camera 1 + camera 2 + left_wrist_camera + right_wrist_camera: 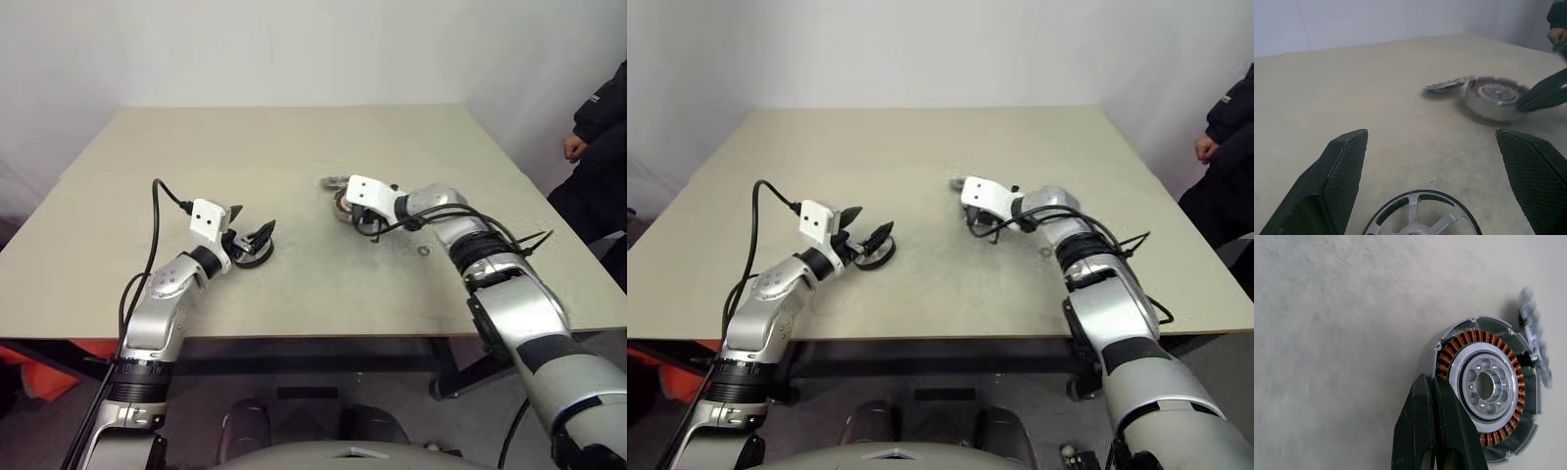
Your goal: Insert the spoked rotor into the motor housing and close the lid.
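The spoked rotor, a dark ring with silver spokes, lies flat on the table just below my left gripper, whose fingers stand wide open on either side of it. Toward the table's middle sits the motor housing, silver with copper windings around a silver centre. My right gripper is shut, its tips against the housing's rim; whether they pinch the wall I cannot tell. The lid, a flat silver disc, lies just beyond the housing.
The beige table stretches wide behind both parts. A small washer lies near my right forearm. A person in dark clothes stands off the table's right edge.
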`<state>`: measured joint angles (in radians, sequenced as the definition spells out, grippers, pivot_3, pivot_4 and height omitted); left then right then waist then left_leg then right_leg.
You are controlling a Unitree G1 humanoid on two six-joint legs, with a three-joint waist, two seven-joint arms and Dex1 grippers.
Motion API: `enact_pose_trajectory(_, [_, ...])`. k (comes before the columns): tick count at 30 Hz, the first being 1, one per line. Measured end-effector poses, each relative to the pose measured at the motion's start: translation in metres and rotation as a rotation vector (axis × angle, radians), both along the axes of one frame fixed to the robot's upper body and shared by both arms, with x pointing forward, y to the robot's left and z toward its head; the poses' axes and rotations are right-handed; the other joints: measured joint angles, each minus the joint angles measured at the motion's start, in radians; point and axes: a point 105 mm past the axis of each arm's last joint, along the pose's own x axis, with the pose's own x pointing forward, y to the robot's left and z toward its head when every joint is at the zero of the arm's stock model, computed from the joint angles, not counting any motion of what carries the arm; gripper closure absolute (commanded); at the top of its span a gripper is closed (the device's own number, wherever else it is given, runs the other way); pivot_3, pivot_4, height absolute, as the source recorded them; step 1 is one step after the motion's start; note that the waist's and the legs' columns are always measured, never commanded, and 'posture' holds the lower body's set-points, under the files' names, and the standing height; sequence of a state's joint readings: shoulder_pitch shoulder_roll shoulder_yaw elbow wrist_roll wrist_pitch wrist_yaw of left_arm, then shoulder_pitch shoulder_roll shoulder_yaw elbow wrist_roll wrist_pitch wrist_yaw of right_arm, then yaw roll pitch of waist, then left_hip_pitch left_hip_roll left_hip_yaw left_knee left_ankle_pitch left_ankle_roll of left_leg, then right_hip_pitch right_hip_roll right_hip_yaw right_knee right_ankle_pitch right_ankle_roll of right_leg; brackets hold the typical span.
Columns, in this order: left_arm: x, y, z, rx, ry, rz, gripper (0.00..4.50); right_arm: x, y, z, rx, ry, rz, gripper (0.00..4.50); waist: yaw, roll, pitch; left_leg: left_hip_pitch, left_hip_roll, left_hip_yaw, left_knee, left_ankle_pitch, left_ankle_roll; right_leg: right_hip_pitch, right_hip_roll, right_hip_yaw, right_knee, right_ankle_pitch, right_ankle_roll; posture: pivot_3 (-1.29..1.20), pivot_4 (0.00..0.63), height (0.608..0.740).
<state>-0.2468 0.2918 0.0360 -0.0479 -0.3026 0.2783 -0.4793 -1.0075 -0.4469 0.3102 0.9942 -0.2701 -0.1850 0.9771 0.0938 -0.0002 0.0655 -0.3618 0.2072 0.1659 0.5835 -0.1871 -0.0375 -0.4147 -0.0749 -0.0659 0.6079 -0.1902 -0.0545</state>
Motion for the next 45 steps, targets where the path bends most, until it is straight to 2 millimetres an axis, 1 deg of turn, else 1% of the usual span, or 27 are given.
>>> enact_pose_trajectory(2, [0.0,-0.001,0.0,-0.003,0.0,-0.001,0.1,-0.004,-0.004,0.005,0.007,-0.004,0.016,4.49,-0.001,0.0,0.0,-0.004,0.0,0.0,0.001,0.0,0.0,-0.004,0.001,0.0,0.001,0.0,0.0,0.0,0.0,0.74])
enact_pose_trajectory(4, [0.0,-0.001,-0.001,-0.004,0.001,-0.001,0.1,-0.012,-0.005,0.006,0.019,0.004,0.035,4.49,0.001,0.0,0.0,-0.006,0.0,0.0,0.003,0.0,0.001,-0.006,0.001,0.0,0.002,0.0,-0.001,0.0,0.0,0.74])
enact_pose_trajectory(6, [0.0,-0.001,-0.001,-0.005,0.0,-0.002,0.1,-0.022,-0.004,0.004,0.025,0.02,0.058,4.49,0.002,0.0,0.0,-0.007,0.0,0.0,0.004,-0.001,0.002,-0.006,0.001,0.0,0.002,0.0,-0.001,0.0,0.0,0.74])
enact_pose_trajectory(10, [0.0,-0.001,-0.001,-0.006,0.0,-0.001,0.1,-0.049,0.004,-0.006,0.047,0.069,0.102,4.49,0.003,0.0,0.0,-0.007,0.0,0.0,0.008,-0.001,0.003,-0.005,0.001,0.0,0.003,0.0,0.0,0.0,0.0,0.74])
enact_pose_trajectory(14, [0.0,-0.001,-0.002,-0.006,0.001,-0.002,0.1,-0.073,0.007,-0.014,0.066,0.115,0.101,4.49,0.003,0.0,0.0,-0.007,0.0,0.0,0.01,-0.001,0.002,-0.004,0.001,0.0,0.003,0.001,0.001,0.0,0.0,0.74])
enact_pose_trajectory(16, [0.0,-0.001,-0.002,-0.006,0.003,-0.005,0.1,-0.08,0.007,-0.013,0.075,0.127,0.095,4.49,0.003,0.0,0.0,-0.006,0.001,0.0,0.011,-0.001,0.002,-0.004,0.001,0.0,0.003,0.001,0.002,0.0,0.0,0.74])
enact_pose_trajectory(19, [0.0,-0.001,-0.003,-0.006,0.006,-0.008,0.1,-0.088,0.007,-0.011,0.079,0.132,0.088,4.49,0.003,0.0,0.0,-0.004,0.001,0.0,0.011,-0.001,0.002,-0.002,0.001,0.0,0.003,-0.002,0.008,0.0,0.0,0.74])
enact_pose_trajectory(22, [0.0,-0.002,-0.004,-0.005,0.009,-0.011,0.1,-0.096,0.007,-0.015,0.092,0.156,0.08,4.49,0.003,0.0,0.0,-0.004,0.0,0.0,0.011,-0.001,0.002,-0.002,0.001,0.0,0.003,-0.002,0.008,0.0,0.0,0.74])
enact_pose_trajectory(26, [0.001,-0.002,-0.004,-0.004,0.01,-0.016,0.1,-0.101,0.009,-0.018,0.114,0.177,0.063,4.49,0.003,0.0,0.0,-0.004,0.0,0.0,0.011,-0.001,0.002,-0.002,0.001,0.0,0.003,0.001,0.004,0.0,0.0,0.74])
enact_pose_trajectory(31, [0.003,-0.003,-0.002,-0.001,0.006,-0.018,0.1,-0.102,0.014,-0.026,0.12,0.183,0.053,4.49,0.002,0.0,0.0,-0.004,0.0,0.0,0.012,-0.001,0.002,-0.002,0.001,0.0,0.003,0.001,0.004,0.0,0.0,0.74])
enact_pose_trajectory(39, [0.003,-0.002,-0.004,0.002,0.011,-0.018,0.1,-0.103,0.015,-0.027,0.121,0.19,0.055,4.49,0.002,0.0,0.0,-0.004,0.0,-0.001,0.012,-0.001,0.002,-0.001,0.001,0.0,0.003,0.0,0.005,0.0,0.0,0.74])
enact_pose_trajectory(44, [0.003,-0.003,-0.003,0.002,0.01,-0.025,0.1,-0.105,0.02,-0.021,0.134,0.179,0.08,4.49,0.002,0.0,0.0,-0.004,0.0,-0.001,0.012,-0.001,0.002,-0.001,0.001,0.0,0.003,0.0,0.005,0.0,0.0,0.74])
enact_pose_trajectory(45, [0.004,-0.003,-0.003,0.002,0.01,-0.027,0.1,-0.107,0.021,-0.021,0.142,0.187,0.088,4.3,0.002,0.0,0.0,-0.004,0.0,-0.001,0.012,-0.001,0.002,-0.001,0.001,0.0,0.003,0.0,0.005,0.0,0.0,0.74])
